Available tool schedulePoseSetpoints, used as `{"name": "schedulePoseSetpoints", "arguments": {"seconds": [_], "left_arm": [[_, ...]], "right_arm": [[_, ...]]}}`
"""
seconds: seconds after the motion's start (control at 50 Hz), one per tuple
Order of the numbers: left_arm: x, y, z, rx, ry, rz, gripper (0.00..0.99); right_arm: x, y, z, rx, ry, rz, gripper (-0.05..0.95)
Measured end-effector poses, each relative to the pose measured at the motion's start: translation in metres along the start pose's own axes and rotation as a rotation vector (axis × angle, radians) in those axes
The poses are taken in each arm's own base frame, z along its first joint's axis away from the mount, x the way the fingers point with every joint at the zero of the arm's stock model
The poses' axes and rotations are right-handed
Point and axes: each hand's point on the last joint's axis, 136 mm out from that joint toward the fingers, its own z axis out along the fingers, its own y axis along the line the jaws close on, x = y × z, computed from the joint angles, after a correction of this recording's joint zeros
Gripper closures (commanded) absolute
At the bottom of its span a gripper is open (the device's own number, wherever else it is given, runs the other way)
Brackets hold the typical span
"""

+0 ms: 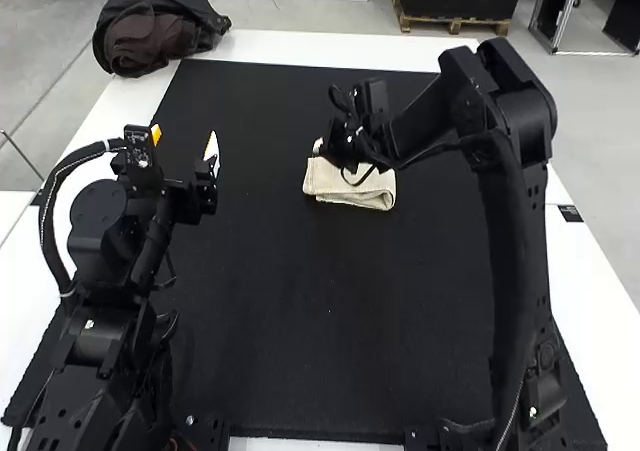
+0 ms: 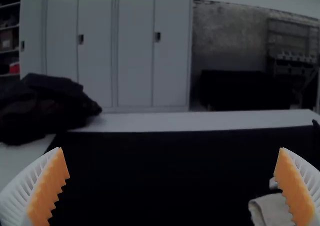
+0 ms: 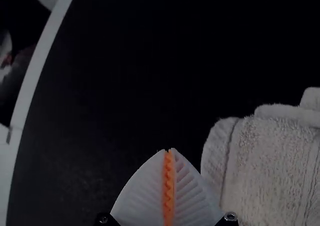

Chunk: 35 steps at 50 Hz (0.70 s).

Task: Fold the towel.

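Observation:
A cream towel [image 1: 350, 189] lies folded into a small layered bundle on the black mat, right of the middle. My left gripper [image 1: 185, 143] stands open and apart from it, over the mat's left side. In the left wrist view, the left gripper [image 2: 172, 186] has its fingers wide apart, with the towel [image 2: 272, 210] partly behind one finger. My right gripper [image 1: 322, 149] is at the towel's far side, its arm hiding part of the cloth. In the right wrist view, the right gripper [image 3: 169, 151] is shut with no cloth between its pads, beside the towel's folded edges [image 3: 270, 161].
A dark bag or jacket [image 1: 155, 26] lies at the table's far left corner. The black mat [image 1: 300, 321] extends around the towel, with the white table edge [image 1: 330, 49] beyond it. The right arm spans high over the mat's right side.

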Motion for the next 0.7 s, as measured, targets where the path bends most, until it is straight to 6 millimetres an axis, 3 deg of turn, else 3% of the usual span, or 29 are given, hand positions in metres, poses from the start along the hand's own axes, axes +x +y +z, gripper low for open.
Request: {"name": "schedulePoseSetpoints", "arguments": {"seconds": [0.12, 0.26, 0.44, 0.52, 0.7], "left_arm": [[0.000, 0.000, 0.000, 0.000, 0.000, 0.001, 0.028], [0.000, 0.001, 0.000, -0.003, -0.001, 0.003, 0.028], [0.000, 0.001, 0.000, -0.007, -0.001, 0.007, 0.028], [0.000, 0.002, 0.000, -0.010, -0.001, 0.007, 0.028], [-0.004, 0.004, -0.001, -0.021, -0.017, 0.009, 0.028]], "right_arm": [[-0.028, 0.001, -0.016, 0.008, -0.049, -0.005, 0.90], [-0.076, -0.005, -0.048, 0.034, -0.144, -0.021, 0.90], [-0.145, -0.015, -0.115, 0.098, -0.316, -0.064, 0.91], [-0.166, -0.020, -0.149, 0.141, -0.390, -0.095, 0.91], [-0.185, -0.033, -0.223, 0.240, -0.510, -0.151, 0.91]]}}
